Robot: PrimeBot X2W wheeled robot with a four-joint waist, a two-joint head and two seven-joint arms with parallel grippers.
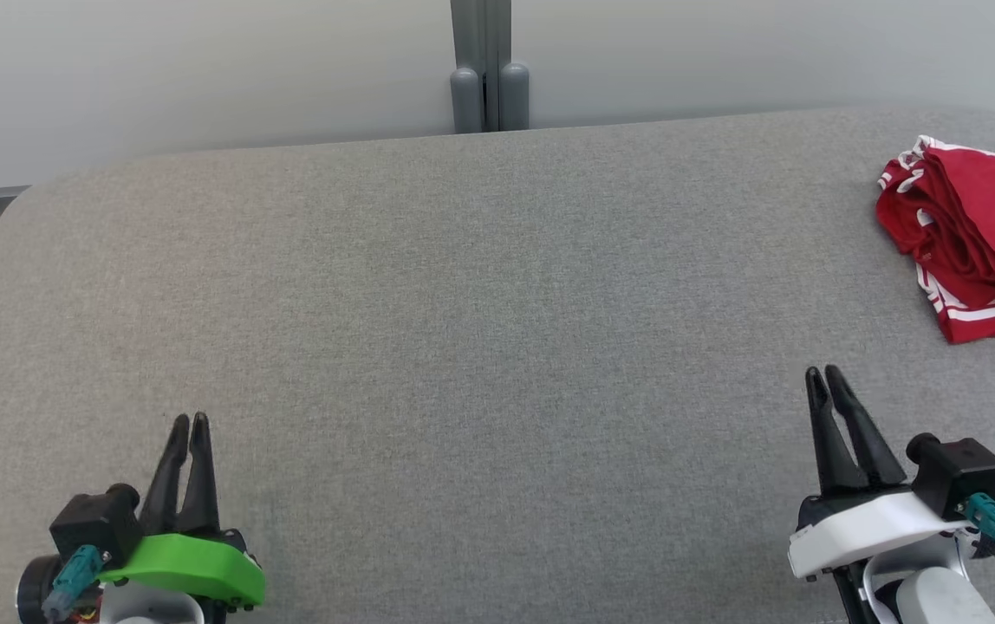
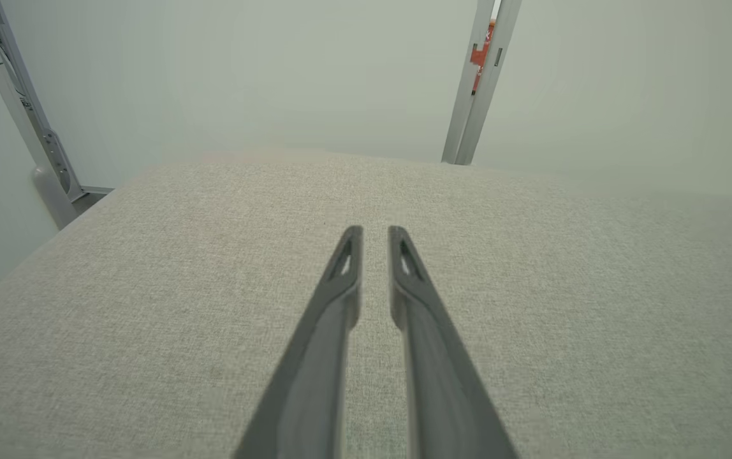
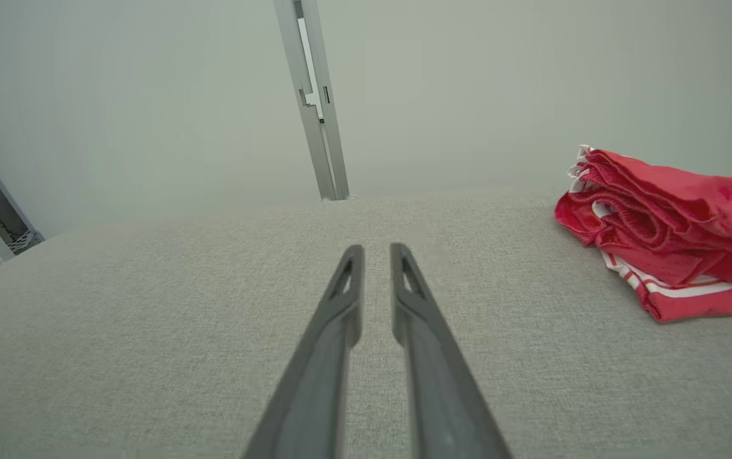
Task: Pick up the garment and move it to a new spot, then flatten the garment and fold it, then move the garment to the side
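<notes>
Cushion point(image 1: 497, 286): grey woven surface with rounded corners; all places below are given from it.
Left gripper point(image 1: 190, 420): seen over the near left corner of the cushion. The fingers are drawn close, with a slim gap between the tips, and nothing is held.
Right gripper point(image 1: 825, 373): seen over the near right corner of the cushion. The fingers are likewise nearly together, with a narrow gap, and nothing is gripped.
Garment point(image 1: 974, 234): laid on the far right corner of the cushion, well apart from both grippers. It is partly cut off by the right edge of the head view.
Garment, look: red cloth with white stripes and white trim, gathered into a compact layered bundle. The folds are loose and uneven, and the cloth is not spread flat.
Post point(image 1: 489, 87): grey upright, stood behind the middle of the cushion's far edge.
Step in hand: not settled. The scene is matched equally by a rumpled bundle awaiting pick-up and by a folded piece set to the side.
Next move: left open, since it hangs on which of the two holds.
Handling: the cloth is judged soft and likely to sag and unfold if lifted by one edge.
</notes>
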